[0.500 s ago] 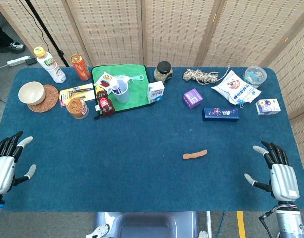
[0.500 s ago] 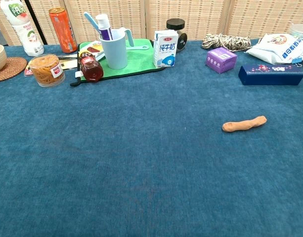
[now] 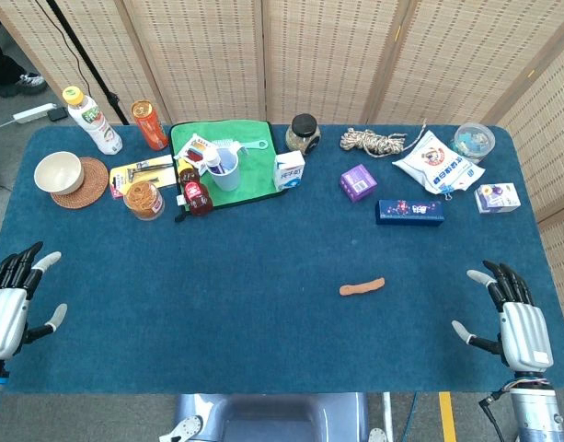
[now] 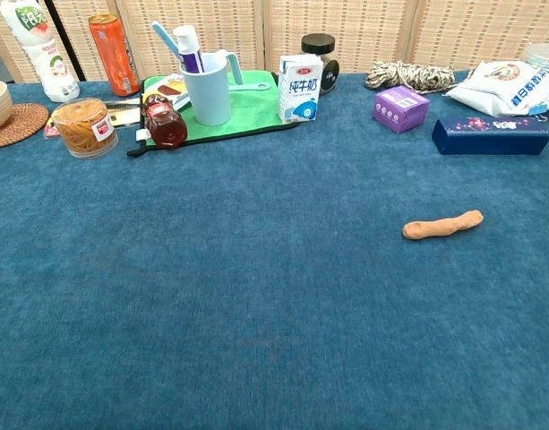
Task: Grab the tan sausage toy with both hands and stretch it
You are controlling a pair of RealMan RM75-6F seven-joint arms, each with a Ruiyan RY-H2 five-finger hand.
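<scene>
One tan sausage toy [image 3: 362, 287] is lying untouched between two hands, left hand [image 3: 10, 308] and right hand [image 3: 518, 320] both hovering with fingers spread wide.

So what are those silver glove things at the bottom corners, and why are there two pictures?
Those are a robot's two hands. The left robot hand and right robot hand hover open at the table's near corners, holding nothing. One picture looks down from the robot's head; the other looks out from its chest, lower down, so the hands don't show there. On the blue table lies a tan sausage toy, which the robot should grab and stretch. Farther back are snacks, a blue cup and a milk carton.
</scene>
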